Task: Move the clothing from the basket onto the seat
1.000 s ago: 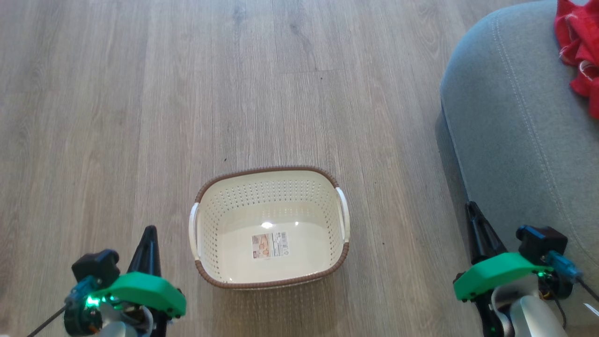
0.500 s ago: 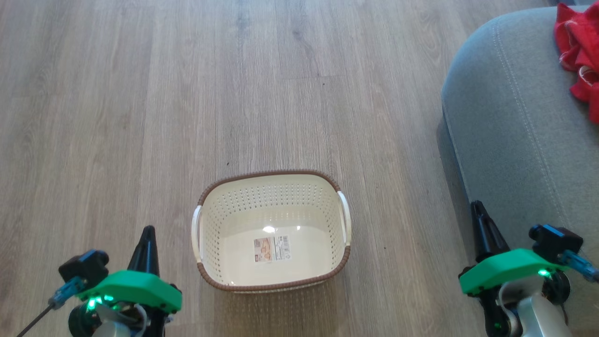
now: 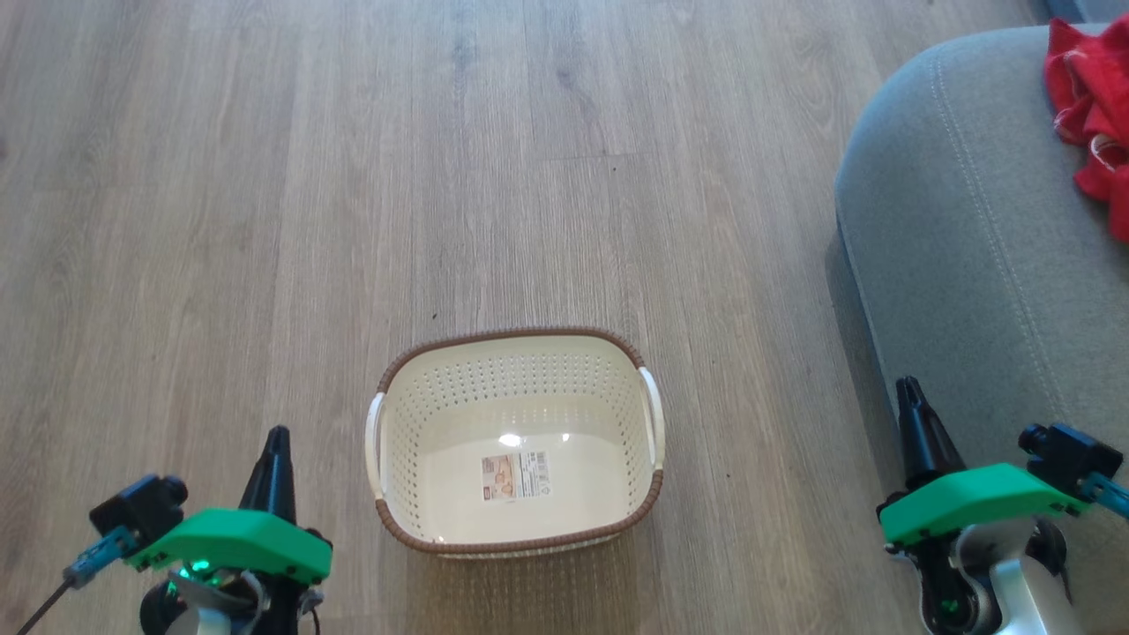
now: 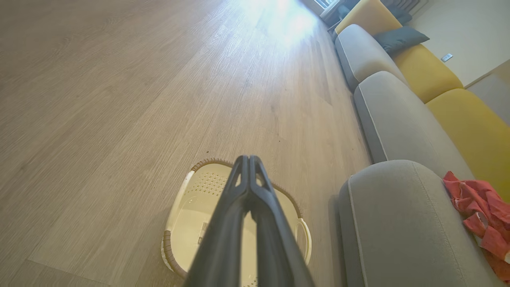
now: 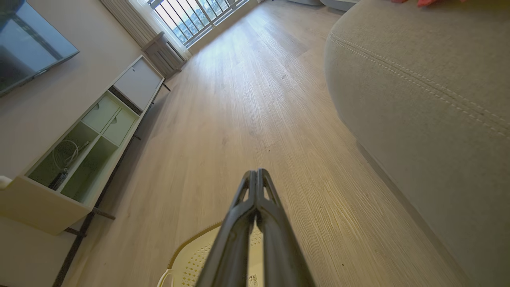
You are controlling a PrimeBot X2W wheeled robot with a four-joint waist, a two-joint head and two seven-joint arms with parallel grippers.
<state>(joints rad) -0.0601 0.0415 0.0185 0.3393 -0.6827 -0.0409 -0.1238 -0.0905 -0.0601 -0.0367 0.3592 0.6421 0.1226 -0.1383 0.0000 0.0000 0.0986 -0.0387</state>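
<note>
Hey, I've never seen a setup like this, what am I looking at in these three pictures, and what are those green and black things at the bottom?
It's a wheeled robot with two arms. One picture looks down from its head: the black points above green covers are its left gripper and right gripper, both shut, holding nothing. The other two come from wrist cameras looking along those fingers. On the wooden floor stands a cream basket with just a label inside. The red garment lies on the grey seat.
</note>
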